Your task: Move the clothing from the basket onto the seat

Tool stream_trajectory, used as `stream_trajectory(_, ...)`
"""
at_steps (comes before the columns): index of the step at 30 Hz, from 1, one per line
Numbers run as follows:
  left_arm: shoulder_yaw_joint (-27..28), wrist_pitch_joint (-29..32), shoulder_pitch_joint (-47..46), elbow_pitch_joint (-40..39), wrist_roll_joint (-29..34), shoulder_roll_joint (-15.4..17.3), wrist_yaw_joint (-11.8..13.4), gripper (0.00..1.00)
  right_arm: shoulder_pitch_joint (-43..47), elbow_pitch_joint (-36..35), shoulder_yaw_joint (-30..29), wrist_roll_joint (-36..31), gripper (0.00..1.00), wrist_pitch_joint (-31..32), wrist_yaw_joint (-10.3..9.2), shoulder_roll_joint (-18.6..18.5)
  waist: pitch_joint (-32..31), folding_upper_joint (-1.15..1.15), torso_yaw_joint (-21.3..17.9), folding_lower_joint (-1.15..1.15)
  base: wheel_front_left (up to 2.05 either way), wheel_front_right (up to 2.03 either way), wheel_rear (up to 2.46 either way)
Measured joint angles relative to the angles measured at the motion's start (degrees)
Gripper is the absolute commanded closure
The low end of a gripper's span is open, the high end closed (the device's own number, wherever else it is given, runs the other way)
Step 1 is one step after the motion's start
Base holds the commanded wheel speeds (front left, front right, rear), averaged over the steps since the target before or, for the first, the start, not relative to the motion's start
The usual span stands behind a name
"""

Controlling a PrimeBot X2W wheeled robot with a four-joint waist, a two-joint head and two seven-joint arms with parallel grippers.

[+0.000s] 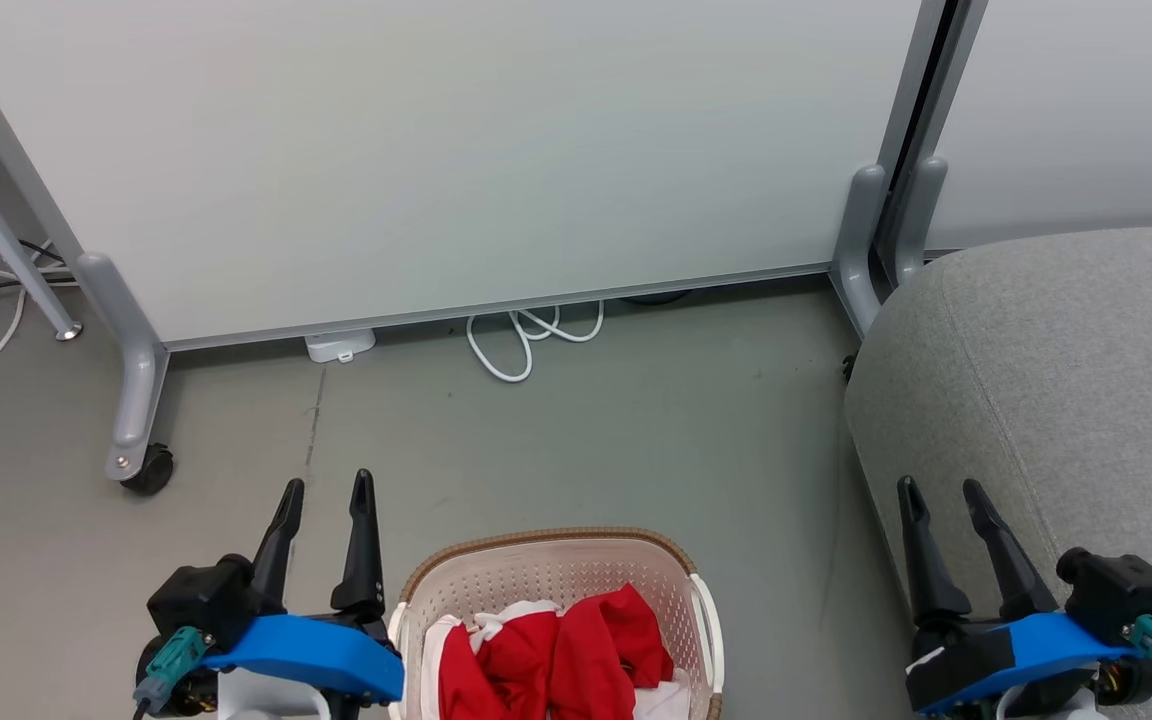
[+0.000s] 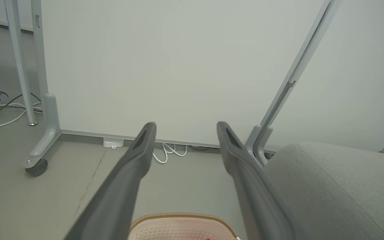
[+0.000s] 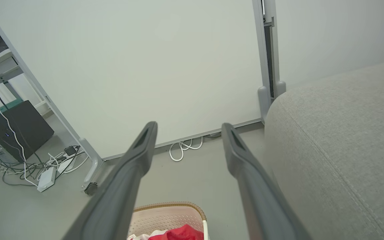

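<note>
Both of our claws stand wide and empty: the left claw (image 1: 329, 482) just left of the basket (image 1: 536, 540), the right claw (image 1: 938, 486) at the near edge of the grey seat (image 1: 1066, 380). We see the red clothing (image 1: 556, 650) heaped inside the basket, on the floor (image 1: 636, 430). Beyond, a white cable (image 1: 534, 333) loops under a partition panel (image 1: 436, 150).
</note>
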Motion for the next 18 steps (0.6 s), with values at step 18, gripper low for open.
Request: stream_trajectory(18,-0.5,-2.1,-0.2,0.5,4.7,0.1,0.6,0.0,0.2,-0.7,0.0,-8.4,0.0,-1.7,0.01,-0.1,0.1,0.0,0.2,0.0,0.0,0.0,0.0)
